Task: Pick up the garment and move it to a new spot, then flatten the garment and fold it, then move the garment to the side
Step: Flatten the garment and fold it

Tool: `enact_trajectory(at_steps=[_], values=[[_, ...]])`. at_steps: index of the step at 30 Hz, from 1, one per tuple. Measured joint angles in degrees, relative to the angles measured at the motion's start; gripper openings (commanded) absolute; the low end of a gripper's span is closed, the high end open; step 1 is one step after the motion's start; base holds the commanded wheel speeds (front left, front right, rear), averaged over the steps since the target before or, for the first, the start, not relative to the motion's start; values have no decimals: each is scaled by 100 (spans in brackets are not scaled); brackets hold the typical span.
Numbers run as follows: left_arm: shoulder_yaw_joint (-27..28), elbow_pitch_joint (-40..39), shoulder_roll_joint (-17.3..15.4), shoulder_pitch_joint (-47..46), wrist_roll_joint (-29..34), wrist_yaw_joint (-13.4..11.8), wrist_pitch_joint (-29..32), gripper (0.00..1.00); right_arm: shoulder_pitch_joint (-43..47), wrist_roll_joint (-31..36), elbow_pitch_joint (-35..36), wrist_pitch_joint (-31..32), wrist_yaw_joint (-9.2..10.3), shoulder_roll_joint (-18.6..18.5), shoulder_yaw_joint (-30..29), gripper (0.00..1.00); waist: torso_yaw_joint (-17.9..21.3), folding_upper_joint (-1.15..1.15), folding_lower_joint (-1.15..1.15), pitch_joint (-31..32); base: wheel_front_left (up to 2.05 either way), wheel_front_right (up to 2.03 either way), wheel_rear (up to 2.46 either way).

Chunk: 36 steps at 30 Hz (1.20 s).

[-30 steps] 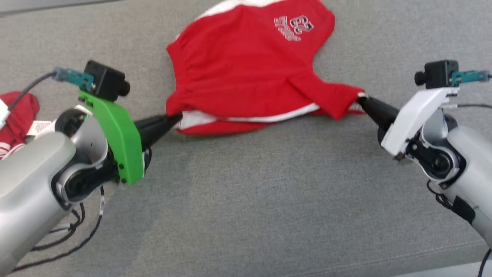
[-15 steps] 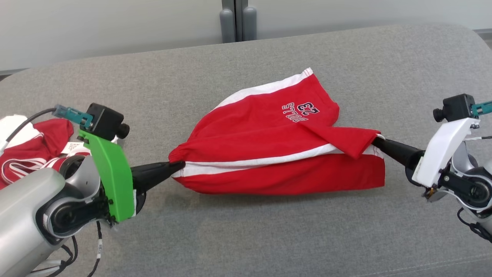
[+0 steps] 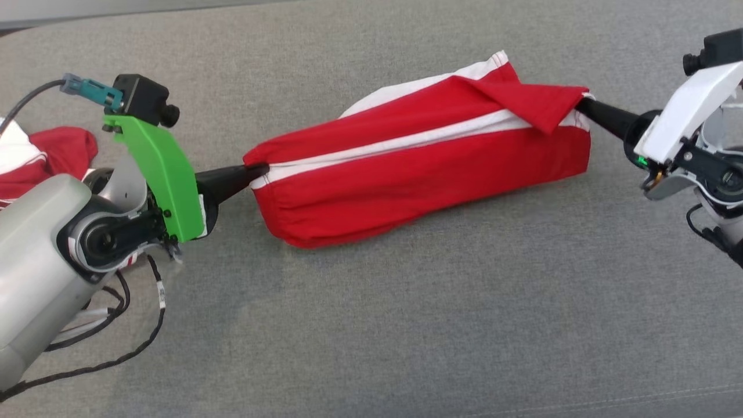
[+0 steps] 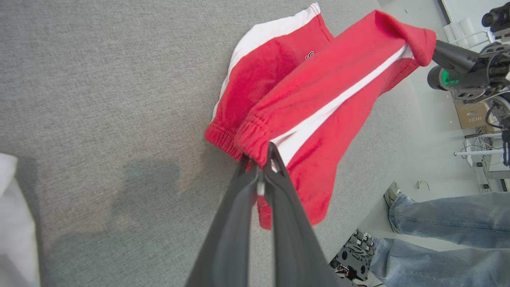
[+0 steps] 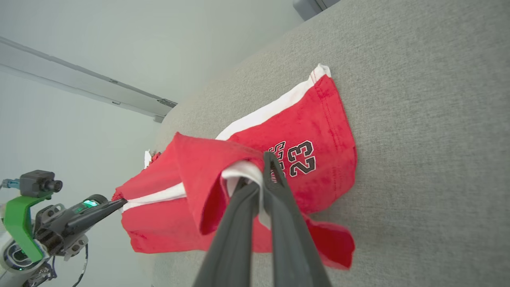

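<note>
Grey fabric tabletop (image 3: 406, 325) | red shorts (image 3: 418, 180) stretched between both arms | left gripper (image 3: 261, 170) jaws closed on waistband | right gripper (image 3: 582, 105) jaws closed on opposite end

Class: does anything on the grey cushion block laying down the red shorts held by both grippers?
Nothing visible does: the cushion near the shorts is bare; another red garment lies far to the left.
</note>
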State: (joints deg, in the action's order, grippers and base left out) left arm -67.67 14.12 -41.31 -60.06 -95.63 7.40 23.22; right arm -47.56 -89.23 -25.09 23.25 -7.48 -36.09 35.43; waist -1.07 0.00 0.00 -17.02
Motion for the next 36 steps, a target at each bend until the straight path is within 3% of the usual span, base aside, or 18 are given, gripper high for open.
enact_trajectory(at_steps=[10, 15, 16, 17, 18, 19, 20, 28, 33, 36], values=[[162, 728, 679, -456, 96, 0, 104, 0, -962, -283, -1376, 536, 0, 392, -107, 0, -141, 0, 0, -681, 0, 0, 0], [241, 989, 848, -604, 159, 0, 141, 0, -1316, -267, -1883, 645, -1, 572, -69, 0, -201, 0, 0, -911, 0, 0, 0], [245, 1042, 860, -607, 168, 0, 151, 0, -1368, -234, -1995, 676, 0, 615, -33, 32, -210, 0, 0, -947, 0, 0, 0], [248, 1083, 872, -608, 177, 0, 169, 0, -1414, -215, -2071, 695, 0, 657, -5, 44, -217, 0, 0, -977, 0, 0, 0], [257, 1134, 890, -609, 192, 0, 165, 15, -1447, -197, -2123, 692, 0, 691, 3, 100, -220, 0, 0, -995, 0, 0, 0], [269, 1199, 910, -612, 207, 0, 140, 42, -1502, -188, -2184, 682, 0, 731, 2, 100, -223, 0, 0, -1014, 0, 0, 0], [279, 1246, 928, -616, 234, 0, 131, 100, -1547, -182, -2247, 627, -1, 760, -7, 100, -225, 0, 0, -1025, 0, 0, 0], [304, 1328, 969, -553, 311, -1, 35, 100, -1614, -53, -2659, -75, 0, 1004, -94, 100, -214, 0, 0, -861, 0, 0, 0], [372, 995, 760, -375, 505, -1, -333, 100, -1303, 11, -2296, -526, 0, 1045, -137, 100, -185, 0, 0, -621, 0, 0, 0], [335, 795, 563, -246, 857, 0, -768, 100, -1035, 220, -1883, -1110, 0, 970, -138, 100, -163, 0, 0, -439, 0, 0, 0]])
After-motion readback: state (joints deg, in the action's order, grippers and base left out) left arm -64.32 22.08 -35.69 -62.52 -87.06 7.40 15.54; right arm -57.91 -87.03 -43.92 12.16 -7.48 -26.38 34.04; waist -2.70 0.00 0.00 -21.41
